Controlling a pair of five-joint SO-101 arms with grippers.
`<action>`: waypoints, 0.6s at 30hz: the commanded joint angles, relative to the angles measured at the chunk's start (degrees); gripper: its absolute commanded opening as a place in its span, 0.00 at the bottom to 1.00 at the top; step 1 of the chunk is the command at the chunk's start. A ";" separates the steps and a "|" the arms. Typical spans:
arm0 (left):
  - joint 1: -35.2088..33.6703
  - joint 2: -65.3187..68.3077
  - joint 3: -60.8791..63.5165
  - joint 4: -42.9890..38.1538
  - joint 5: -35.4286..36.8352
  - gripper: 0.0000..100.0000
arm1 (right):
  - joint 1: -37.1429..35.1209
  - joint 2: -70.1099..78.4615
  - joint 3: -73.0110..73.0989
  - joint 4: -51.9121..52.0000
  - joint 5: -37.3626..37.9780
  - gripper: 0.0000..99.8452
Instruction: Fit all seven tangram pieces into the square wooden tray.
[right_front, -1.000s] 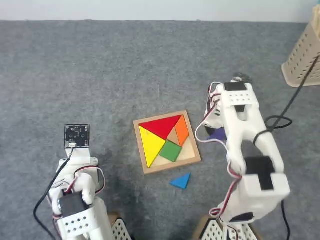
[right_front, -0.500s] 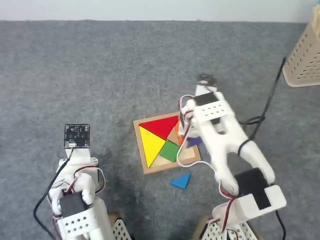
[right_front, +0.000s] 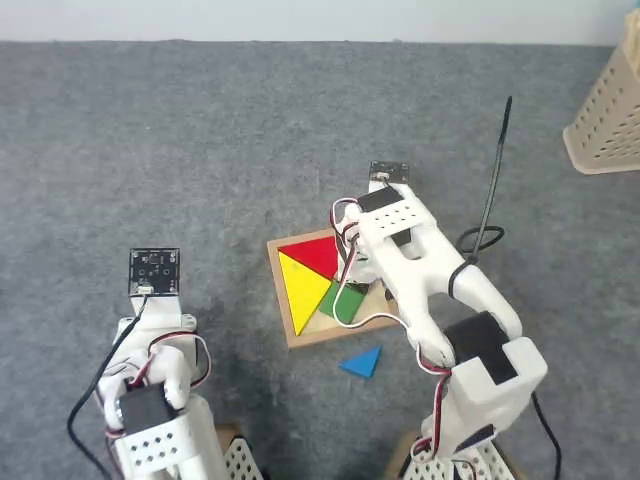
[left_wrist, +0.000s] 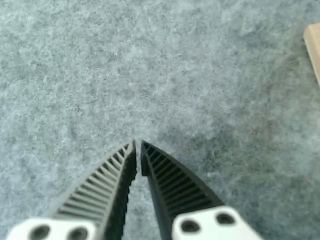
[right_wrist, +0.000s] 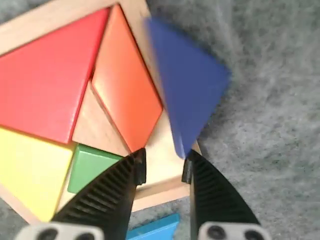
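- Grey carpet (right_front: 200, 150) covers the table.
- Right gripper (right_wrist: 162, 162) hangs over a corner of the square wooden tray (right_wrist: 160, 192), jaws partly apart, with the tip of the dark blue triangle (right_wrist: 187, 95) between them.
- Red triangle (right_wrist: 45, 90), orange parallelogram (right_wrist: 125, 95), yellow triangle (right_wrist: 30, 170) and green square (right_wrist: 87, 170) lie in the tray.
- Light blue triangle (right_front: 362, 361) lies just beside it.
- Left gripper (left_wrist: 138, 145), jaws nearly together and empty, sits well apart.

The left arm (right_front: 150, 385) sat folded back by its base, the left claw (left_wrist: 138, 146) pointing down with its jaws closed, tips almost touching. The right arm (right_front: 440, 290) was extended forward and inward, the right claw (right_wrist: 162, 167) aimed downward, jaws parted.
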 joint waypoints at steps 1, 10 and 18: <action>-0.26 -0.79 -0.40 0.44 -0.26 0.01 | -0.48 -2.86 -2.81 2.07 -0.62 0.11; -0.26 -0.79 -0.40 0.44 -0.26 0.01 | 0.22 -9.19 -2.81 6.20 4.66 0.11; -0.26 -0.79 -0.40 0.44 -0.26 0.01 | 9.27 -11.74 -3.16 -5.67 11.52 0.11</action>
